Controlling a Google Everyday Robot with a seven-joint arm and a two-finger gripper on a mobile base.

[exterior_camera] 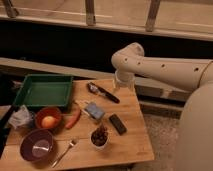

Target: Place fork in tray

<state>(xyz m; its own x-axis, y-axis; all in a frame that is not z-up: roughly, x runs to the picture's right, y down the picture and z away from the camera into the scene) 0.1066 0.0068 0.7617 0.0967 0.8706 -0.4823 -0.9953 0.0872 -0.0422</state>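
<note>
Your gripper [121, 85] hangs under the arm's wrist over the far right part of the table [131, 146], well apart from the fork [64, 152]. It is partly open.

The fork lies flat at the near edge, between the purple bowl [37, 146] and the white cup [100, 136]. Its long axis runs diagonally, with the tines pointing far-right and the handle near-left.

Likely risks:
- The black-handled utensil [104, 93] sits much closer to the gripper, so you could pick the wrong piece.
- The fork is thin and flat, so a shallow pinch may slip, or may nudge it off the near edge or against the purple bowl.
- Carrying it to the tray [45, 77] at far left passes over the red-orange bowl [48, 119] and the orange stick [74, 119], so keep it high.
</note>
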